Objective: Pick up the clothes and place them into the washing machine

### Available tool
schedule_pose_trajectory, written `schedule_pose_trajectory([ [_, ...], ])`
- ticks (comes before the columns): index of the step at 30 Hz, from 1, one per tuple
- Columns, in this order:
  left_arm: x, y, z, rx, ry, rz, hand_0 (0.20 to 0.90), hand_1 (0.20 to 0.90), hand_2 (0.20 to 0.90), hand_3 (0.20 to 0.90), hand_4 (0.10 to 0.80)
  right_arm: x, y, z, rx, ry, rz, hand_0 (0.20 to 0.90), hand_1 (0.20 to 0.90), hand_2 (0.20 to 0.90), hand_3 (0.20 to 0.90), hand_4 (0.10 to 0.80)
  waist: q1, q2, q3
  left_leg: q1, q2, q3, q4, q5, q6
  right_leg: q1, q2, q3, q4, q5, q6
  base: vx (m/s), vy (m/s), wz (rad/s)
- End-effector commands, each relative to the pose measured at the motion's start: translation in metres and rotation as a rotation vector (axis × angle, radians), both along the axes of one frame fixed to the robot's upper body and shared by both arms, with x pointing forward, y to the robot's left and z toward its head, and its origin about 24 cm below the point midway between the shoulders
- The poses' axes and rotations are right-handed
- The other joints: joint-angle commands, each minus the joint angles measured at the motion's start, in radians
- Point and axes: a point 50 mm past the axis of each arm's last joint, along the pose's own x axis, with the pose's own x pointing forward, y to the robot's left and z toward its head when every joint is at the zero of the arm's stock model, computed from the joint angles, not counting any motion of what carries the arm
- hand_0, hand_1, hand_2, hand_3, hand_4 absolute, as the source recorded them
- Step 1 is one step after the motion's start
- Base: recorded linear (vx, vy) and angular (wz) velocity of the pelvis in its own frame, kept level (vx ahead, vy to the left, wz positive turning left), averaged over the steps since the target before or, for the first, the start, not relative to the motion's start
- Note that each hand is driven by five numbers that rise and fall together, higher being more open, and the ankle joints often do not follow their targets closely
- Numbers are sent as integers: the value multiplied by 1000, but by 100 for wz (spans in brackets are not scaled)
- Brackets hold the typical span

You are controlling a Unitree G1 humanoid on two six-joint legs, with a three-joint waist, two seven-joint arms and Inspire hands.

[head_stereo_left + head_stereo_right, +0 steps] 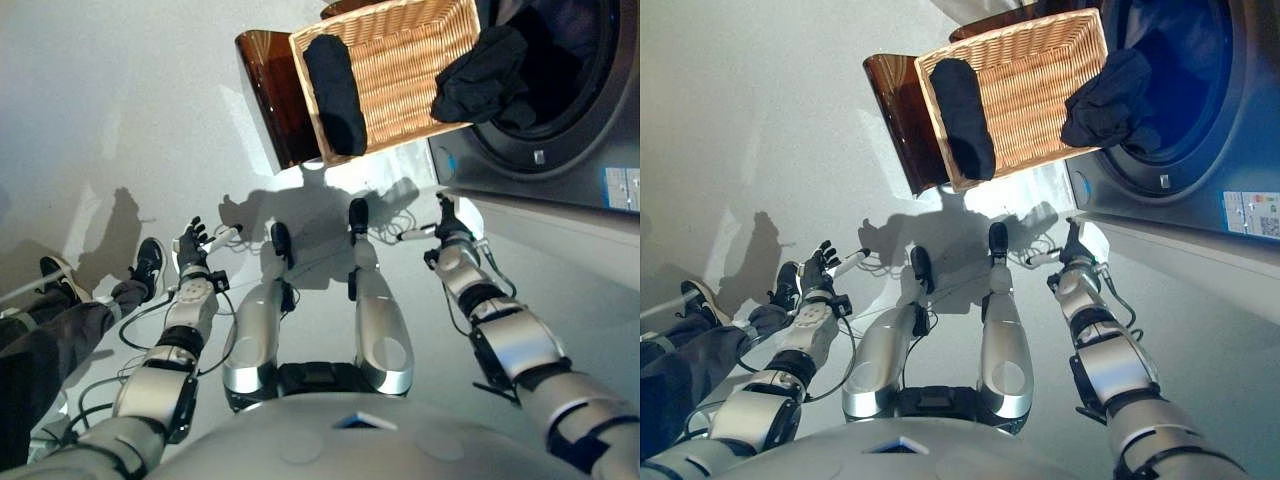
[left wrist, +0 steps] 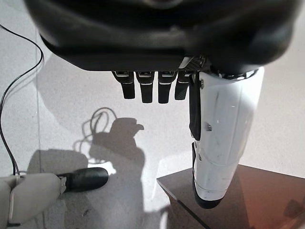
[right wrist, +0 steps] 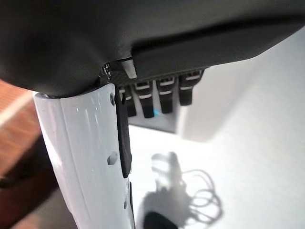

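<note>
Left eye view: one rectangular woven wicker basket (image 1: 400,60) on a glossy brown stand (image 1: 275,95), holding one dark, soft, oblong garment (image 1: 336,92) along its inner wall; a second crumpled dark garment (image 1: 482,80) draped from the basket's rim into the round drum opening of one grey front-loading washing machine (image 1: 560,150). Low over pale smooth floor (image 1: 120,120), left hand (image 1: 192,240) and right hand (image 1: 447,218), both empty, fingers spread loosely. At the left edge, a person's legs (image 1: 50,330) in dark trousers and two black shoes. Right eye view: same layout. Left wrist view: fingers (image 2: 145,88) hanging straight, white-covered thumb (image 2: 224,133) apart, nothing held. Right wrist view: fingers (image 3: 164,93) straight, white thumb (image 3: 90,157) clear, palm empty.
</note>
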Motion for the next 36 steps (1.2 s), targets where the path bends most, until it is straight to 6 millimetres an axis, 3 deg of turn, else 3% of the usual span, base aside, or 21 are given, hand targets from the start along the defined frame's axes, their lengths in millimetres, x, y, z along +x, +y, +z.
schedule_pose_trajectory([
  [1, -15, 12, -6, 47, 19, 30, 900, 900, 900, 900, 800, 2, -20, 12, -95, -40, -25, 900, 900, 900, 900, 800, 9, 20, -87, -125, 55, -95, 51, 59, -96, 7, -36, -20, 97, -110, 69, 27, -32, 11],
  [6, -8, 8, -1, 46, -7, 8, 900, 900, 900, 900, 800, 5, -4, 10, -48, -56, 4, 900, 900, 900, 900, 800, 11, 11, -103, -98, 65, -103, 37, 57, -99, 33, -32, -26, 93, -124, 66, 67, -40, 11],
  [12, -6, 12, 2, 60, -19, 11, 900, 900, 900, 900, 800, 9, 0, 13, -73, -62, 31, 900, 900, 900, 900, 800, 17, 5, -104, -101, 66, -111, 20, 66, -99, 29, -29, -36, 94, -128, 64, 33, -23, 3],
  [18, -7, 10, 1, 61, -19, 14, 900, 900, 900, 900, 800, 26, -15, 43, -155, -158, 4, 900, 900, 900, 900, 800, 20, 3, -98, -101, 71, -122, -13, 82, -102, 23, -27, -48, 99, -139, 58, 66, -27, 8],
  [21, -5, 5, 2, 48, -28, -1, 900, 900, 900, 900, 800, 31, -11, 48, -124, -170, 6, 900, 900, 900, 900, 800, 25, 10, -97, -96, 70, -134, -25, 87, -102, 26, -26, -54, 107, -146, 54, 66, -15, 11],
  [26, -2, -2, 0, 51, -12, -46, 900, 900, 900, 900, 800, 23, 7, 25, -22, -80, 52, 900, 900, 900, 900, 800, 29, 17, -98, -81, 64, -144, -22, 82, -101, 49, -26, -68, 105, -157, 53, 74, -4, 12],
  [27, -3, -5, -2, 45, -3, -50, 900, 900, 900, 900, 800, 11, 10, 8, 2, -19, 42, 900, 900, 900, 900, 800, 29, 21, -102, -71, 62, -144, -20, 75, -98, 60, -27, -71, 104, -162, 52, 34, 9, 8],
  [31, -7, -4, -5, 36, 16, -48, 900, 900, 900, 900, 800, -9, 13, -16, 40, 55, 12, 900, 900, 900, 900, 800, 26, 27, -109, -59, 60, -148, -17, 66, -96, 76, -31, -80, 98, -167, 54, 35, 19, 5],
  [36, -11, -2, -8, 24, 30, -20, 900, 900, 900, 900, 800, -34, 16, -39, 214, 86, -87, 900, 900, 900, 900, 800, 9, 16, -116, -33, 65, -140, -20, 59, -94, 93, -31, -69, 87, -159, 57, 12, 35, 3],
])
